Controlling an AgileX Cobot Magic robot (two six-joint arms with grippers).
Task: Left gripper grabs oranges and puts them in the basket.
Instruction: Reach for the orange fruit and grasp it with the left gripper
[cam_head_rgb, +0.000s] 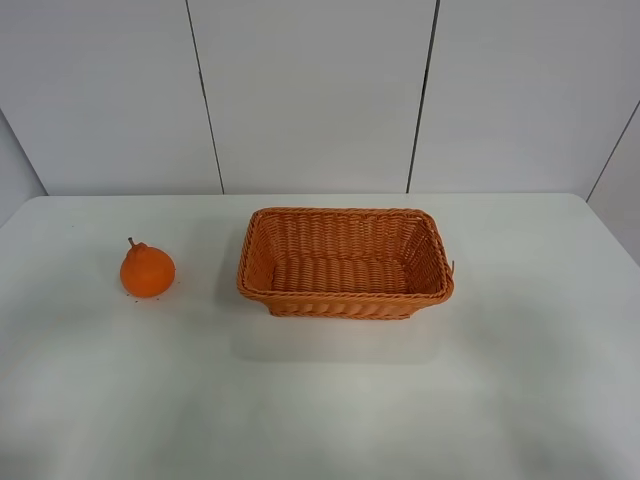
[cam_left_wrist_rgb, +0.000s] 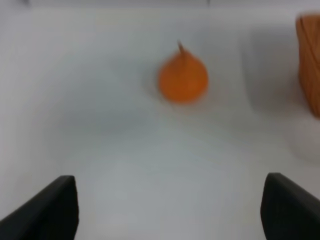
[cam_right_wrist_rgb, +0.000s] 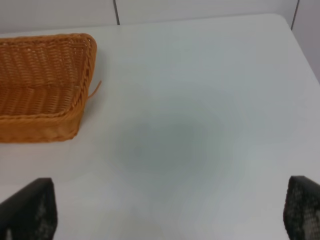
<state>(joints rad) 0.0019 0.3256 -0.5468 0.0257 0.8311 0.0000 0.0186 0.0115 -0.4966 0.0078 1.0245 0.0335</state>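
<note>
Jaws of my left gripper (cam_left_wrist_rgb: 169, 187) stand wide apart and empty; the orange (cam_left_wrist_rgb: 183, 77) looks firm, light, apt to roll, so I'd clasp its round belly below the knob.

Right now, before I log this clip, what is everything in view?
orange: one, bright orange, on the table, left of the basket in the high view, not touching it
basket: one, orange-brown wicker, mid-table, empty
table: one, white, under both
wall panels: several, white, behind the table
left pincer: one, black, open, facing the orange
right pincer: one, black, open, over table beside the basket
</note>
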